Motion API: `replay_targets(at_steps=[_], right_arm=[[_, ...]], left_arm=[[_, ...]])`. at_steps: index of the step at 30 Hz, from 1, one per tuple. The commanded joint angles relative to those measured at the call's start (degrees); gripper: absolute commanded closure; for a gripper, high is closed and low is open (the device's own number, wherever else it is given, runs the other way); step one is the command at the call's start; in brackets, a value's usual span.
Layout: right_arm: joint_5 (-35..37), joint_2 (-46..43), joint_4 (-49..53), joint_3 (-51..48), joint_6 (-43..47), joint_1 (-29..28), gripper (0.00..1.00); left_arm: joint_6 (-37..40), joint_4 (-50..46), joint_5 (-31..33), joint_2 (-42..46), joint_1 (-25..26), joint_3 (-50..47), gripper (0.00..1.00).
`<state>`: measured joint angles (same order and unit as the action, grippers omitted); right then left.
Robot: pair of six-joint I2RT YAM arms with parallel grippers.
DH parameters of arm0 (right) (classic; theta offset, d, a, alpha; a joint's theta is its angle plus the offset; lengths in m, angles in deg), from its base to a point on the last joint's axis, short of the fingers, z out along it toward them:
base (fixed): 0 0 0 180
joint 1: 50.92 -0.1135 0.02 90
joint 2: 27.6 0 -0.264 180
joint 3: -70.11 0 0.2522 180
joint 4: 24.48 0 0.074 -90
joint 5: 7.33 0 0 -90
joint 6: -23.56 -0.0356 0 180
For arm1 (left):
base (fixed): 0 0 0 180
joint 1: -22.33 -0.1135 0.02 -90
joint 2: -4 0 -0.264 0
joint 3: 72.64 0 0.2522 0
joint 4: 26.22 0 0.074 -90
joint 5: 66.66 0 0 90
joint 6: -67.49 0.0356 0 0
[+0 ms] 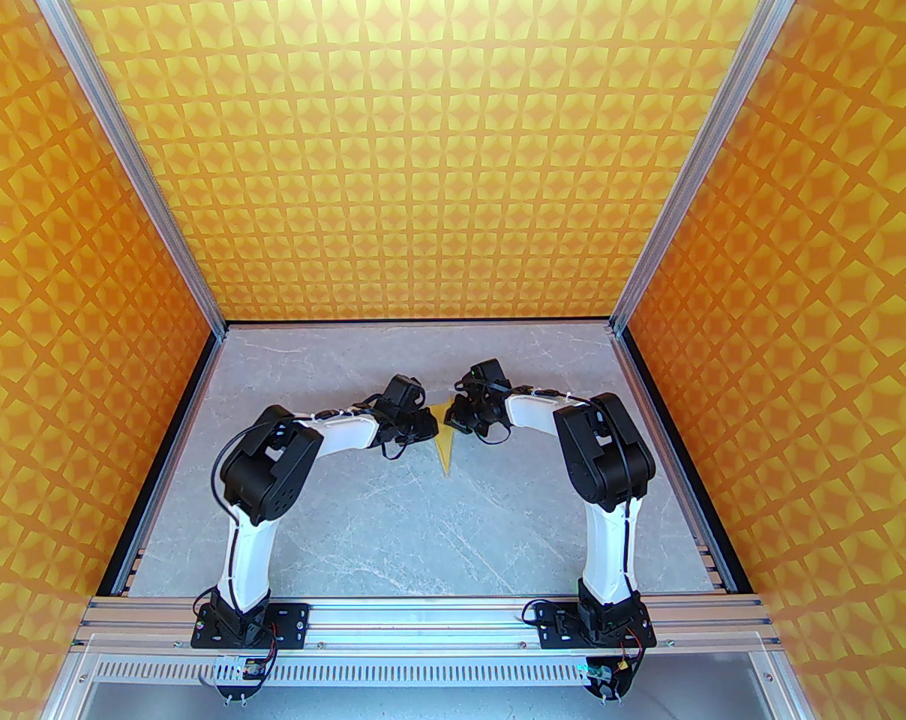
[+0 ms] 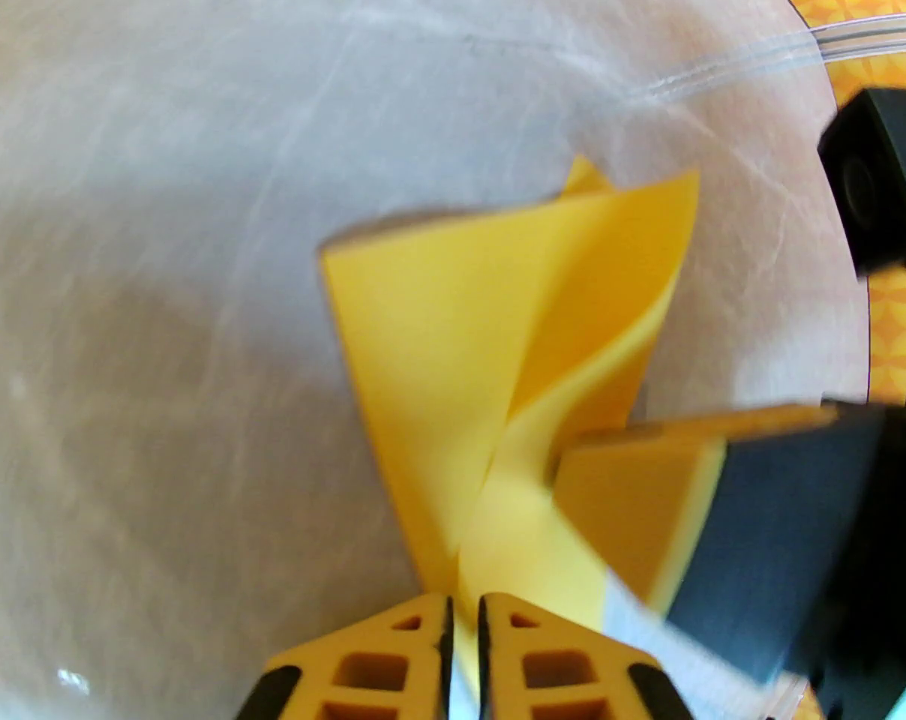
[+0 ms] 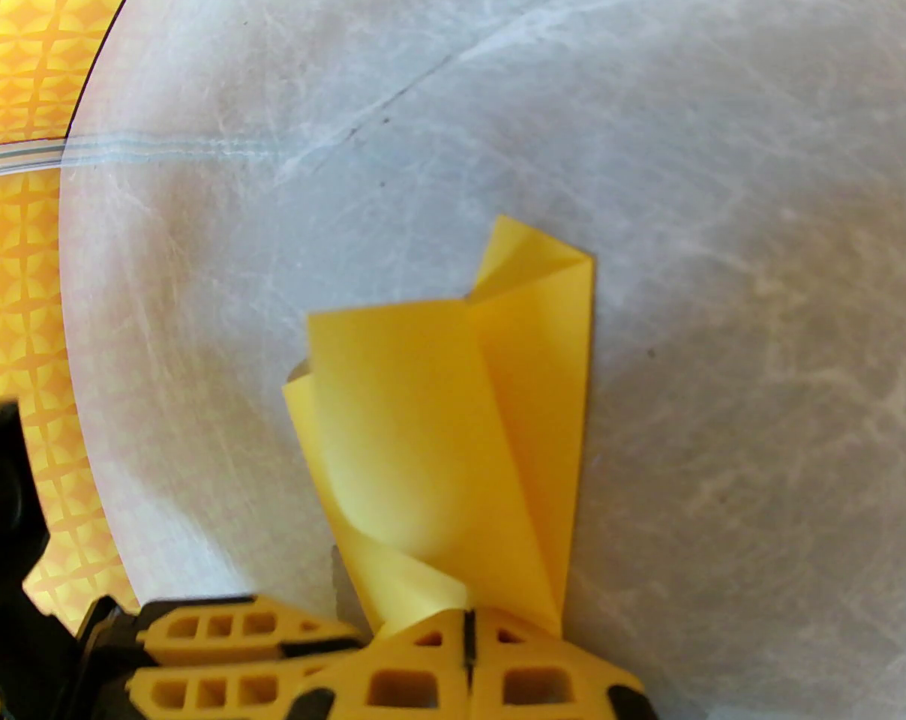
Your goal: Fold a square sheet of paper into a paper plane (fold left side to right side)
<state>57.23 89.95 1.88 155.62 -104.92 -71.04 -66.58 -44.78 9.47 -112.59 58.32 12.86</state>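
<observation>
1. Left gripper [image 2: 464, 623] is closed: its two yellow fingers stand almost together and pinch an edge of the paper plane [image 2: 438, 357] between them
2. Right gripper [image 3: 468, 631] is closed too; in its wrist view the fingers meet and the yellow paper comes out from between them, so it pinches the same paper plane
3. Both arms have the same pose, like in a mirror. Each one rises from its base at the near edge, bends at the elbow, and then the forearm goes inward to the middle of the table [image 1: 393, 537]
4. The two grippers meet there, very near to each other, tip towards tip, and low over the table surface. In the right wrist view the fingers of the left gripper are just beside the right ones
5. The paper plane is between the two grippers, about the middle of the grey marbled table. In the top view its sharp point is directed to the arm bases
6. The paper is not flat. One flap is lifted and curls over the rest, and at the wide end a small corner stands up. A fold line runs along its length
7. Orange-yellow patterned walls [image 1: 453, 139] stand around the table on three sides
</observation>
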Motion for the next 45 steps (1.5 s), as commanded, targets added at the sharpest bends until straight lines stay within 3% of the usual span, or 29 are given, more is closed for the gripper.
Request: replay_targets(at_steps=[1,7,13,29,45], right_arm=[[2.18,1.60,2.65,-0.20,1.20,0.34,1.00],[2.05,1.58,2.73,-0.29,1.48,0.29,1.00],[1.88,2.06,2.26,-0.46,1.39,0.34,1.00],[1.62,0.50,1.08,-2.24,0.93,0.34,1.00],[-8.09,-5.48,-4.56,-6.48,-1.07,0.06,0.99]], left_arm=[[-0.11,-0.87,0.16,6.12,1.40,-2.80,0.84],[-3.38,2.02,0.16,9.12,6.72,-5.39,0.95],[-6.41,5.07,0.16,5.23,9.17,-5.27,0.98],[-6.30,4.02,2.18,1.15,9.27,-7.80,0.99],[-5.49,3.38,1.65,-0.15,9.31,-7.92,1.00]])
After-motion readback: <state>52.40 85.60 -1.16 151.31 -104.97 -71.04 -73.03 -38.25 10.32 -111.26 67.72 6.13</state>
